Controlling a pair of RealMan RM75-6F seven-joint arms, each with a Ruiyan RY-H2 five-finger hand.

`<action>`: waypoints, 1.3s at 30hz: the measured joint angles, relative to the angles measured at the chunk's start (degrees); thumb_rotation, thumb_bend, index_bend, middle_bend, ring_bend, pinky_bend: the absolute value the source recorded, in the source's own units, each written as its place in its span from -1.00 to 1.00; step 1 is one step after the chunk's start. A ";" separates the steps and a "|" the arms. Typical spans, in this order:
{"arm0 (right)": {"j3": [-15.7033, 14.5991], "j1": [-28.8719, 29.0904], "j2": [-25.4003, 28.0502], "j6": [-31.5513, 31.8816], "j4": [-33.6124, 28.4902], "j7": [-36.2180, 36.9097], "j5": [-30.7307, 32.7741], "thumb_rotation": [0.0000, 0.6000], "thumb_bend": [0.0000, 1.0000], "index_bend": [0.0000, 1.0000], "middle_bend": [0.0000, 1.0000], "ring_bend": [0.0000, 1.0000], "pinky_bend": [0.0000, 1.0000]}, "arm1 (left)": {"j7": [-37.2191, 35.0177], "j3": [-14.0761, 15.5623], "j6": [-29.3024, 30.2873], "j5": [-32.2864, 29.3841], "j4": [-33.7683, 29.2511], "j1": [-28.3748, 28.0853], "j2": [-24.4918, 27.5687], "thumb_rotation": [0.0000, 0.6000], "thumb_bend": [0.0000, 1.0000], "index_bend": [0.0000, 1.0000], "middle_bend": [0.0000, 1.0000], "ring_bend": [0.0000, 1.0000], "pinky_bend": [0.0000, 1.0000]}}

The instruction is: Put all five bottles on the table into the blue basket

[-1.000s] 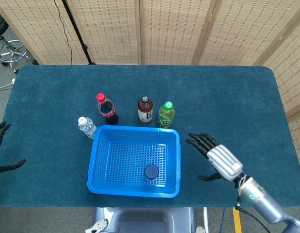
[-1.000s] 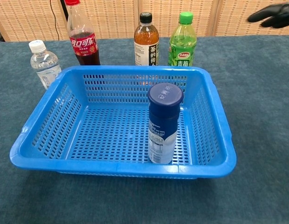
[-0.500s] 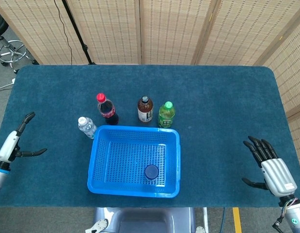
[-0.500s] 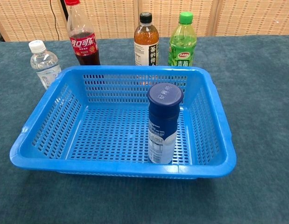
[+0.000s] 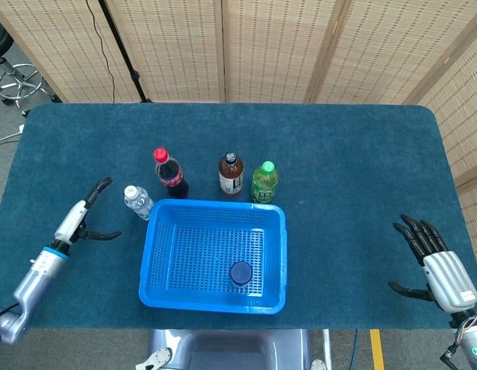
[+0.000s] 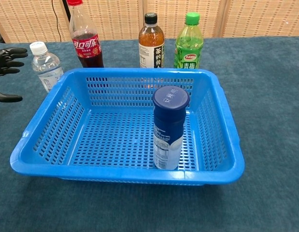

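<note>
The blue basket [image 5: 215, 301] [image 6: 221, 116] sits at the table's near middle with a dark blue capped bottle [image 5: 240, 273] [image 6: 169, 128] standing upright inside. Behind it stand a cola bottle [image 5: 169, 173] [image 6: 85, 41], a brown tea bottle [image 5: 230, 174] [image 6: 151, 42] and a green bottle [image 5: 263, 183] [image 6: 189, 43]. A small clear water bottle [image 5: 137, 202] [image 6: 46, 66] stands off the basket's far left corner. My left hand [image 5: 85, 217] [image 6: 5, 65] is open, just left of the water bottle, apart from it. My right hand [image 5: 435, 264] is open and empty, far to the right near the front edge.
The dark blue table cloth [image 5: 354, 169] stretches wide on all sides. Woven screens [image 5: 277, 46] stand behind the table and a stool [image 5: 18, 81] stands at the far left on the floor.
My left hand has moved right from the table's left edge to beside the water bottle. My right hand, earlier close to the basket's right side, has drawn back to the far right.
</note>
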 measured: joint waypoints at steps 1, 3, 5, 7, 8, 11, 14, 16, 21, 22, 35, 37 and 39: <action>0.10 -0.08 0.08 0.11 0.01 0.25 0.03 1.00 -1.00 -1.00 -1.00 -1.00 -1.00 | 0.51 -0.16 -0.65 -0.24 0.09 -0.59 -0.84 1.00 -1.00 -1.00 -1.00 -1.00 -1.00; 0.31 -0.30 0.35 0.37 0.09 1.17 0.09 1.00 -1.00 -1.00 -1.00 -1.00 -1.00 | 1.45 -0.58 -1.92 -0.85 0.47 -1.69 -2.48 1.00 -1.00 -1.00 -1.00 -1.00 -1.00; 0.55 -0.50 0.56 0.51 0.22 1.93 0.14 1.00 -1.00 -1.00 -1.00 -1.00 -1.00 | 3.00 -1.09 -3.28 -1.70 1.22 -3.02 -4.28 1.00 -0.99 -1.00 -1.00 -1.00 -1.00; 0.90 -0.72 0.72 0.56 0.45 2.34 0.30 1.00 -1.00 -1.00 -1.00 -1.00 -1.00 | 4.46 -1.68 -4.43 -2.62 1.86 -4.22 -5.70 1.00 -0.95 -1.00 -1.00 -1.00 -1.00; 1.04 -0.81 0.75 0.54 0.55 2.33 0.39 1.00 -1.00 -1.00 -1.00 -1.00 -1.00 | 4.91 -1.98 -4.89 -3.07 2.02 -4.72 -6.25 1.00 -0.93 -1.00 -1.00 -1.00 -1.00; 1.28 -0.97 0.76 0.45 0.64 2.28 0.41 1.00 -1.00 -1.00 -1.00 -1.00 -1.00 | 6.16 -2.87 -5.65 -4.30 2.45 -5.73 -7.59 1.00 -0.84 -1.00 -1.00 -1.00 -0.90; 1.45 -1.12 0.84 0.38 0.65 2.42 0.19 1.00 -1.00 -1.00 -1.00 -1.00 -1.00 | 8.30 -3.81 -5.58 -5.43 3.42 -6.18 -9.20 1.00 -0.75 -1.00 -0.99 -0.99 -0.63; 1.53 -1.22 0.91 0.45 0.63 2.58 0.05 1.00 -1.00 -1.00 -1.00 -1.00 -1.00 | 9.71 -4.65 -5.30 -6.50 4.34 -6.43 -10.79 1.00 -0.62 -0.89 -0.85 -0.87 -0.45; 1.87 -1.59 1.03 0.73 0.57 2.57 -0.28 1.00 -1.00 -1.00 -1.00 -1.00 -1.00 | 11.59 -6.03 -3.96 -8.22 6.35 -6.72 -13.43 1.00 -0.44 -0.39 -0.44 -0.51 -0.19; 1.93 -1.63 1.06 0.72 0.55 2.60 -0.35 1.00 -1.00 -1.00 -1.00 -1.00 -1.00 | 12.06 -6.32 -3.53 -8.68 6.56 -6.74 -13.76 1.00 -0.43 -0.35 -0.40 -0.48 -0.18; 2.20 -1.92 1.07 0.23 0.11 1.85 -0.99 1.00 -1.00 -1.00 -1.00 -1.00 -1.00 | 8.72 -7.53 3.89 -8.78 -0.65 -4.49 -7.96 1.00 -0.41 -0.15 -0.23 -0.35 -0.13; 2.28 -1.98 1.01 0.12 -0.06 1.46 -1.01 1.00 -1.00 -1.00 -1.00 -1.00 -1.00 | 8.14 -7.44 5.82 -8.05 -4.58 -3.69 -4.92 1.00 -0.41 -0.15 -0.23 -0.35 -0.13; 2.33 -2.03 0.95 -0.02 -0.24 1.18 -1.08 1.00 -1.00 -1.00 -1.00 -1.00 -1.00 | 7.85 -7.30 7.43 -7.29 -8.55 -2.96 -2.03 1.00 -0.41 -0.15 -0.23 -0.35 -0.13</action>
